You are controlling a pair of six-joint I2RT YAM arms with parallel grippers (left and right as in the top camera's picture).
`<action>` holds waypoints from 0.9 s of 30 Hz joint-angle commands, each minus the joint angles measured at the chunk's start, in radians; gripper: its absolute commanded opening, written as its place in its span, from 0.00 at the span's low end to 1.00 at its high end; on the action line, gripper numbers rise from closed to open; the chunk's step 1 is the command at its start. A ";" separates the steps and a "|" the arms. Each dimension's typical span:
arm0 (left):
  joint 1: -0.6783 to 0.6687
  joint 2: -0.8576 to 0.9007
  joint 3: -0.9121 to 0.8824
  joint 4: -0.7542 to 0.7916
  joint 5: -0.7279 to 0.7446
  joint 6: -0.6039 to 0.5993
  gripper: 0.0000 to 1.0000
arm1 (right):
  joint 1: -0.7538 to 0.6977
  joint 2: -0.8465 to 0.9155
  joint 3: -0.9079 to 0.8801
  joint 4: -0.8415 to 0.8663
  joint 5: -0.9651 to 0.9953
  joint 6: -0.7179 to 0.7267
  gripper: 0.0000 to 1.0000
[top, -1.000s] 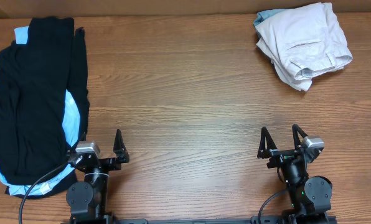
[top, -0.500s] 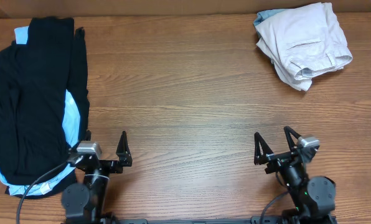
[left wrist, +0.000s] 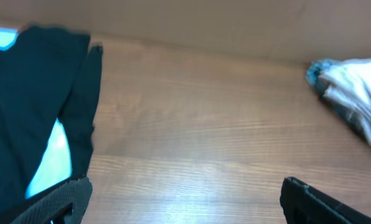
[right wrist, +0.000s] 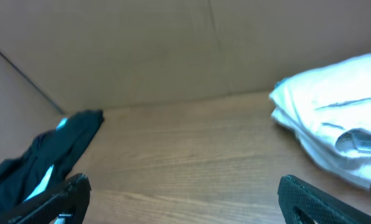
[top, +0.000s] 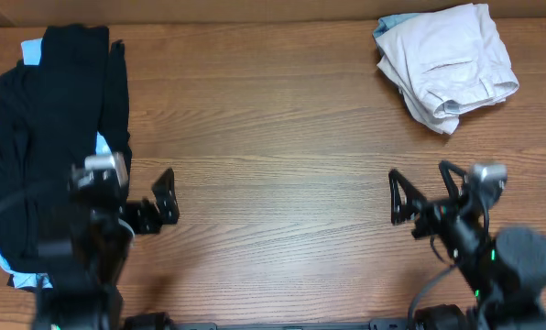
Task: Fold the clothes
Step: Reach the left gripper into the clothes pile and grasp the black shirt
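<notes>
**T-shirt** [top: 53, 137]: black and unfolded, lying rumpled along the left edge of the overhead frame from the upper left corner to the lower left. It is laid over a blue shirt [top: 105, 174], of which only pale strips are shown at the top, along the right border and at the lower edge. In the left wrist view the black cloth is seen at the left of the frame.

**Trousers** [top: 447, 64]: beige-white, loosely folded in a heap at the upper right of the overhead frame, well apart from the T-shirt. A blue-grey edge of cloth is shown at the heap's upper left corner.

**Table** [top: 273, 128]: a brown, wood-grained surface on which all the cloth lies.

**Left gripper** [top: 140, 188]: placed at the lower left of the overhead frame, beside the T-shirt's right border. The jaws are spread wide and nothing is held. One finger is seen over wood. The other is hard to make out against the black, but the gripper is well above the cloth, not touching it. The arm is blurred.

**Right gripper** [top: 422, 183]: placed at the lower right of the overhead frame, over wood and well apart from the trousers. The jaws are spread wide and nothing is held.
</notes>
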 commanded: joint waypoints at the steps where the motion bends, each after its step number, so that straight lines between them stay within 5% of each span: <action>1: -0.006 0.197 0.219 -0.116 0.013 0.106 1.00 | 0.005 0.160 0.131 -0.035 -0.014 0.006 1.00; 6: -0.006 0.447 0.418 -0.212 -0.029 0.155 1.00 | 0.005 0.408 0.228 -0.005 -0.101 0.004 1.00; 14: 0.095 0.707 0.462 -0.134 -0.172 0.044 1.00 | 0.005 0.702 0.228 0.148 -0.288 0.004 1.00; 17: 0.172 0.798 0.462 -0.123 -0.235 0.039 0.85 | 0.005 0.777 0.228 0.159 -0.332 0.004 1.00; 21: 0.259 0.925 0.462 -0.082 -0.247 0.031 0.78 | 0.005 0.848 0.227 0.171 -0.351 0.004 0.92; 27: 0.310 1.100 0.462 0.008 -0.328 0.050 0.83 | 0.005 0.904 0.227 0.170 -0.350 0.004 0.84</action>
